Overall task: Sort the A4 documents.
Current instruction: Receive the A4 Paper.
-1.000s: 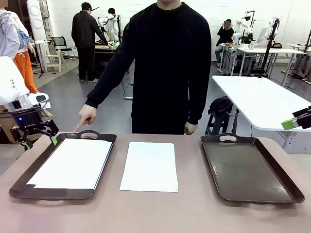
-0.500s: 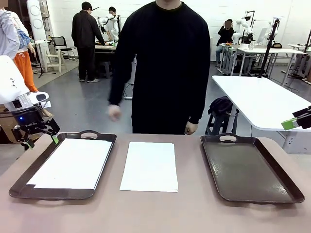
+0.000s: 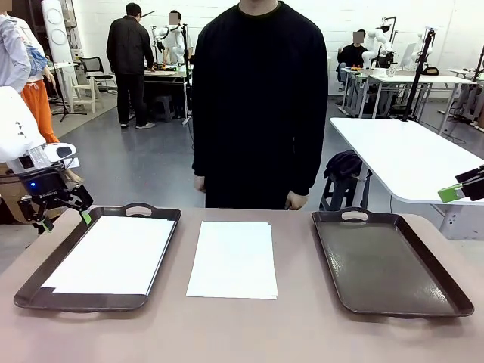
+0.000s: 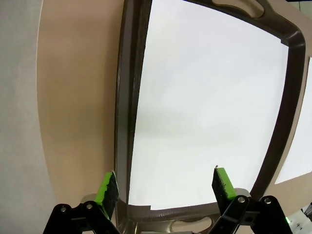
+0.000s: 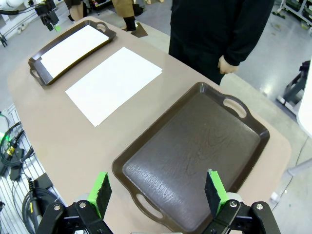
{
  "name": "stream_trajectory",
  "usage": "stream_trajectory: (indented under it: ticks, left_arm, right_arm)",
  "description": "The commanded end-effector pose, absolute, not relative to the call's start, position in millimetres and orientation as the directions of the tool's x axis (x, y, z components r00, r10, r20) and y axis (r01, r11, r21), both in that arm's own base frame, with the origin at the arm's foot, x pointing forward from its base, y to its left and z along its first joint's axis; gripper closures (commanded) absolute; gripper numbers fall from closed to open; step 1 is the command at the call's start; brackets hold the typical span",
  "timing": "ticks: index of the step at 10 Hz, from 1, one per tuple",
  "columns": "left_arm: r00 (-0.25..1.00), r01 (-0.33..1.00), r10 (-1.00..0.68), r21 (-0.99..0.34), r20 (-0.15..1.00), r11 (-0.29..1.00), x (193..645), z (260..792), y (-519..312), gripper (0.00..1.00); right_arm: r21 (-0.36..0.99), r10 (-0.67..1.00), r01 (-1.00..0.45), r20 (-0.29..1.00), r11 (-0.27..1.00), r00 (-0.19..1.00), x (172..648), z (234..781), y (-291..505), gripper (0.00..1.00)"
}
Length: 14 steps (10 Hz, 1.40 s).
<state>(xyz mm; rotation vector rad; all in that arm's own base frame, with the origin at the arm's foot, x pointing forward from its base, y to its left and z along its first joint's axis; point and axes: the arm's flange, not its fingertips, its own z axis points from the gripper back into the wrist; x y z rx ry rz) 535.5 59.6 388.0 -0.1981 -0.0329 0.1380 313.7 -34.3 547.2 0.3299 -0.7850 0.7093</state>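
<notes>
A white A4 document (image 3: 113,253) lies flat inside the left dark brown tray (image 3: 34,290). More A4 documents (image 3: 233,259) sit stacked on the bare table between the two trays. My left gripper (image 3: 62,214) hovers open beside the left tray's far left corner; in the left wrist view its open jaws (image 4: 165,187) look down on that sheet (image 4: 209,107) and the tray rim (image 4: 127,97). My right gripper (image 5: 157,192) stands open high above the empty right tray (image 5: 195,151), and one green pad (image 3: 449,194) shows at the front view's right edge.
A person in black (image 3: 261,98) stands at the table's far edge with both hands hanging down, one hand (image 3: 296,200) near the right tray's handle. The tan table (image 3: 242,333) has free room along its front. A white table (image 3: 408,159) stands behind on the right.
The person's hand, which pointed at the left tray's far edge, has pulled back to the person's side. Neither gripper has moved.
</notes>
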Motion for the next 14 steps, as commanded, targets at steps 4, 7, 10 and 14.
stream_trajectory:
  ticks: [4, 7, 10, 14]
  left_arm:
    - [0.991, -0.128, 0.134, -0.182, 0.022, 0.975, 535.6, 388.4, 61.8, 0.0]
    - [0.945, 0.004, 0.015, -0.058, 0.327, 0.998, 531.7, 447.8, 17.1, 0.0]
    - [0.804, 0.145, -0.039, -0.132, 0.593, 0.981, 489.9, 527.5, 10.7, 0.0]
    - [0.638, 0.534, -0.256, -0.178, 0.726, 0.827, 450.0, 571.2, 14.2, 0.0]
  right_arm:
    - [0.022, 0.455, -0.694, 0.741, 0.719, 0.495, 314.7, 545.8, -33.7, 0.0]
    - [0.022, 0.455, -0.694, 0.741, 0.719, 0.495, 314.7, 545.8, -33.7, 0.0]
    - [0.022, 0.455, -0.694, 0.741, 0.719, 0.495, 314.7, 545.8, -33.7, 0.0]
    - [0.022, 0.455, -0.694, 0.741, 0.719, 0.495, 314.7, 545.8, -33.7, 0.0]
